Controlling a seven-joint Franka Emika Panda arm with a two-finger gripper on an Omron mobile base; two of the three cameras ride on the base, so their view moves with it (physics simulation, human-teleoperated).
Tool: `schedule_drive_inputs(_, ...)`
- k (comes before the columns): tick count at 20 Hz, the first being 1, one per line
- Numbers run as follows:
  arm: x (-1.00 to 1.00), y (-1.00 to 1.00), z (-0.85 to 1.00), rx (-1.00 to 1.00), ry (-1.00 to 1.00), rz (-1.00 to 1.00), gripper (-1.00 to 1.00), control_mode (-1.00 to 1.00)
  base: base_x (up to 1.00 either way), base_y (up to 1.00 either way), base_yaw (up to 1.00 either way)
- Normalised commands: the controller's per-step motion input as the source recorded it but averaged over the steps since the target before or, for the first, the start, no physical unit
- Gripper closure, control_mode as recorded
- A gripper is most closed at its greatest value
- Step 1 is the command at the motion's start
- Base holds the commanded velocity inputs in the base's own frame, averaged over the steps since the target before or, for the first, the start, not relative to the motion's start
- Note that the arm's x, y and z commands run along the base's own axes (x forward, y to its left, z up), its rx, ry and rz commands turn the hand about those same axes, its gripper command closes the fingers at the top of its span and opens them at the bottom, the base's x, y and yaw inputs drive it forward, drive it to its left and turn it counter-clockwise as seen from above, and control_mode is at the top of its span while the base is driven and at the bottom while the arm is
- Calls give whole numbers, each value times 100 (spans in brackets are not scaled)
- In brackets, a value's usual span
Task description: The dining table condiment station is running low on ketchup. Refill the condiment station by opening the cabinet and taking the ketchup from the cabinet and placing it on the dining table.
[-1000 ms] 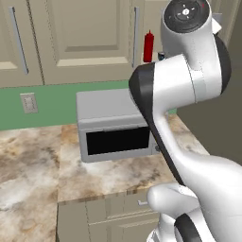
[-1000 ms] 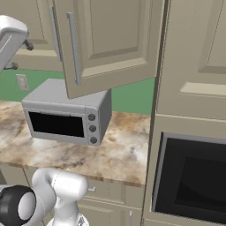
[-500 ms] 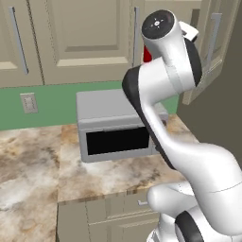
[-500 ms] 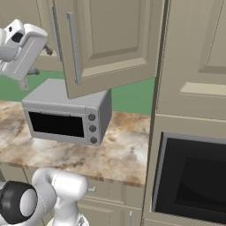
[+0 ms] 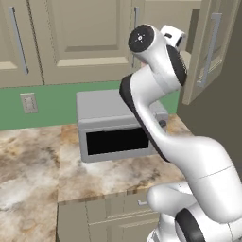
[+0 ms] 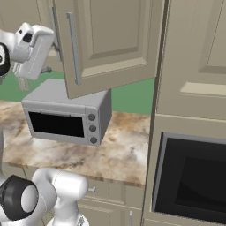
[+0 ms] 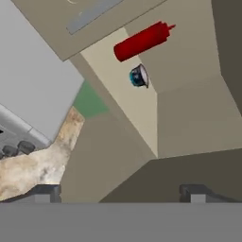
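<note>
Above the marbled worktop [image 6: 70,152] and its grey microwave [image 6: 66,117], we find the cabinet [image 6: 110,44] standing with its door swung out over them, silver bar handle [image 6: 74,48] facing us. Against the views of a second ago, our arm has swung from high at the side round toward the opened compartment, and the ketchup [image 7: 141,40], then visible past the arm from the left base view, is now masked there by the forearm. We judge the opening step still under way, the hand moving to push the door wider from inside.

On the cabinet shelf [image 7: 127,104], the hand view shows the ketchup as a slim red bottle, nozzle pointing away from a small dark round bowl [image 7: 139,76] just beside it. Only one red bottle is visible to us.

Our claw [image 7: 121,191] stands at its widest, tips well apart, holding nothing and touching nothing; it remains well short of the bottle.
</note>
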Motion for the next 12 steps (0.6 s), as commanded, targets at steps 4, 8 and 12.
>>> schedule_drive_inputs(4, 15, -35, 0, -15, 5, -7, -100, -100, 0, 0, 0)
schedule_drive_inputs(8, 0, -80, 0, -11, 14, -18, -100, -100, 0, 0, 0)
schedule_drive_inputs(12, -19, -88, 0, -9, 7, -21, -100, -100, 0, 0, 0)
